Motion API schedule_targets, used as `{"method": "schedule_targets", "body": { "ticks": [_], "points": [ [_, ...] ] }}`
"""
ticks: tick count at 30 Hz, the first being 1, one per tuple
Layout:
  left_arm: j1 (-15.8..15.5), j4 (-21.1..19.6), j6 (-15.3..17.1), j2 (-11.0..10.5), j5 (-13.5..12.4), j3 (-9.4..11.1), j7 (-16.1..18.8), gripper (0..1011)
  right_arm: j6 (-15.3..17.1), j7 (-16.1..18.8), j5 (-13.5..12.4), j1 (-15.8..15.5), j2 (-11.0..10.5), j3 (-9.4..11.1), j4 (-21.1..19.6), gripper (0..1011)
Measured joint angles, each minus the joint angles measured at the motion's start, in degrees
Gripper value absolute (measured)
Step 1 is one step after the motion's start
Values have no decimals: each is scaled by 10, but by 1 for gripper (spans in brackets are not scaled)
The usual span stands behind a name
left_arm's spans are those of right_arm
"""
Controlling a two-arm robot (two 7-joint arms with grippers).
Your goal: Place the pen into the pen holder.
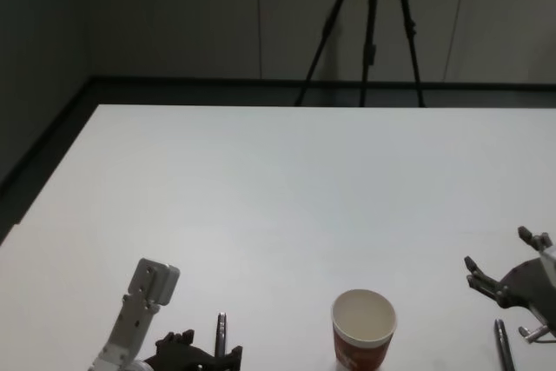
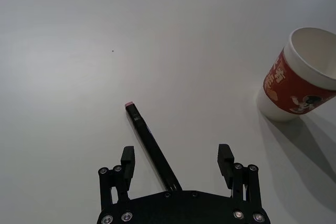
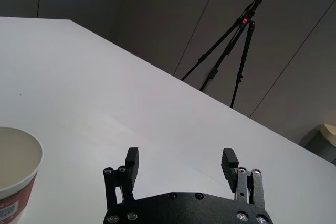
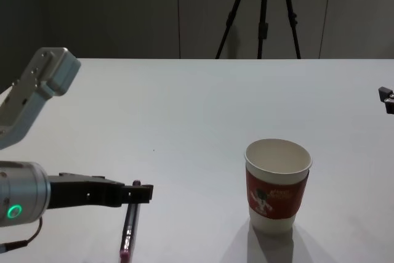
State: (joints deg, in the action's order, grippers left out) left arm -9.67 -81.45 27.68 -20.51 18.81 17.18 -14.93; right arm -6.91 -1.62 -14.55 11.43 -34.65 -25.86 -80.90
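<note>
A dark pen [image 2: 152, 148] with a pink end lies flat on the white table [image 1: 261, 197], also seen as the pen [image 1: 221, 334] and the pen [image 4: 130, 229]. My left gripper [image 2: 177, 156] hovers open just above it, a finger on each side; the same gripper [image 4: 136, 193] sits over the pen's far end. The pen holder [image 4: 278, 186], a white paper cup with a red sleeve, stands upright and empty to the pen's right, as the pen holder [image 1: 363, 329] and the pen holder [image 2: 298, 77]. My right gripper [image 3: 180, 157] is open and empty, right of the cup.
A second dark pen [image 1: 504, 345] lies on the table by my right gripper [image 1: 497, 251]. A black tripod [image 1: 369, 32] stands beyond the table's far edge. The table's left edge drops to a dark floor.
</note>
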Motion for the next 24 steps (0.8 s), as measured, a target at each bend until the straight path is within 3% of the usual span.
{"method": "schedule_targets", "body": {
  "ticks": [24],
  "points": [
    [-8, 28, 5, 29, -35, 5, 9, 1001, 0, 0, 0, 0, 0, 0, 0, 1001]
  ]
}}
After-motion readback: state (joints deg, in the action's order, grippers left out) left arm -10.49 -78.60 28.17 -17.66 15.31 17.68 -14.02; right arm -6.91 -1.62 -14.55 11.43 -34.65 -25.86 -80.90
